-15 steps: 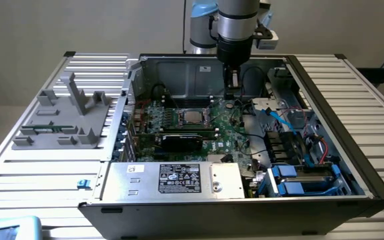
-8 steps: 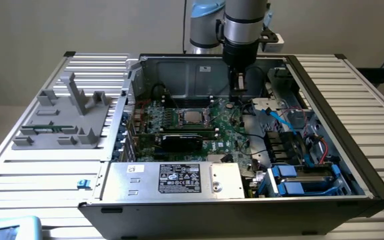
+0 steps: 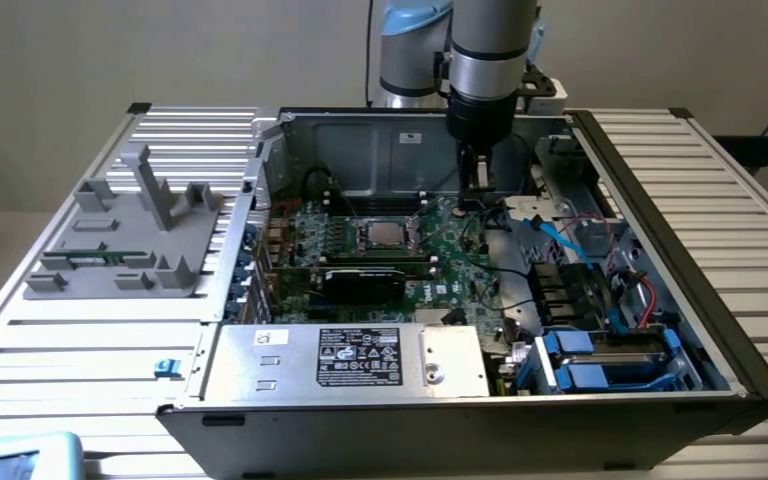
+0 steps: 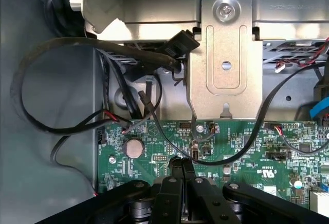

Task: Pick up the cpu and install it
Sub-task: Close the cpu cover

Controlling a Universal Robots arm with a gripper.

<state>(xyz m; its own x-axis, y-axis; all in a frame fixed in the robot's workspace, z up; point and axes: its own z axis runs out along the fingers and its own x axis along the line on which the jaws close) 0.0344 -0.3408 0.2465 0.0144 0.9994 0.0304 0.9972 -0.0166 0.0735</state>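
In the exterior view my gripper (image 3: 480,190) hangs low inside the open case (image 3: 424,440), near its back wall, over the board (image 3: 458,275). The cpu (image 3: 384,232) lies flat on that board, its silver top up, off to the exterior view's left of my gripper and clear of it. A black card (image 3: 364,283) sits on the near side of the cpu, farther from me.

In the wrist view my gripper (image 4: 181,161) has its fingers (image 4: 176,175) pressed together with nothing pinched between them. Just beyond the tips is the green board (image 4: 247,147) with a coin cell (image 4: 134,147). A black cable (image 4: 51,126) loops to one side, and a metal bracket (image 4: 226,70) stands past the board's edge.
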